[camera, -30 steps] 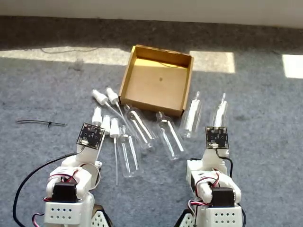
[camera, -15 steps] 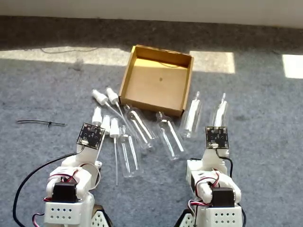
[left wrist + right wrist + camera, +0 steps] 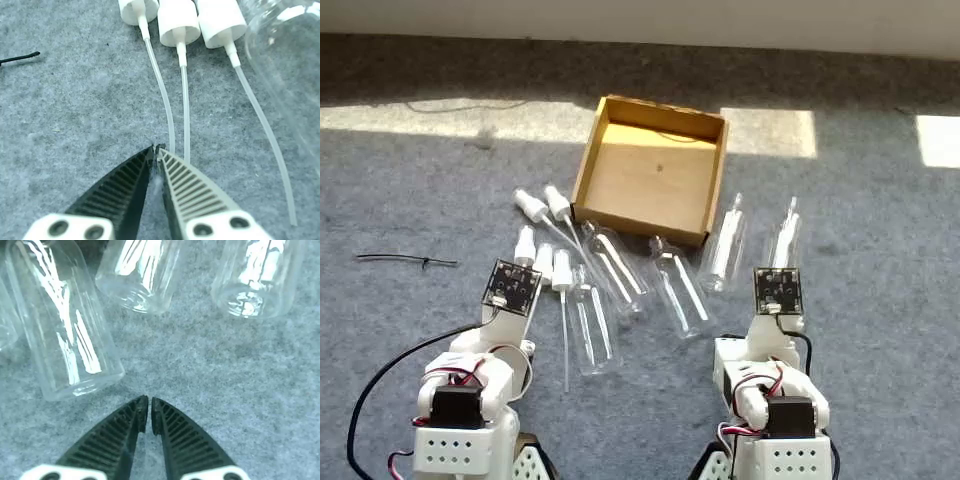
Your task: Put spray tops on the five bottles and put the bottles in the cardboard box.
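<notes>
Bottles: all loose on the grey counter, lying on their sides between the two arms and the box, none inside it. Spray tops: also loose, none fitted. Three lie side by side just ahead of the left arm's fingers, tubes trailing back toward them. Two more sit near the box's wall on the left arm's side.

Left arm's fingers: pressed together, nothing between them, tips just beside the tubes of two tops. Right arm's fingers: likewise clenched on nothing, just short of the base of one bottle.

Step in hand, as judged: first pairing of top and bottle, not yet begun. You will want to spread the left fingers and take a top by its white collar, not by the thin tube, which looks likely to bend or slip. With the right, grip a bottle across its body near the neck, leaving the mouth free. Clear plastic on its side looks apt to roll, so close squarely. Feed the tube into the mouth first, then seat the collar.

Count: bottles 5, spray tops 5, box 1 (empty). Bottles capped 0, boxed 0.

Also noted: a black cable tie on the counter, well out beyond the tops on the left arm's side
</notes>
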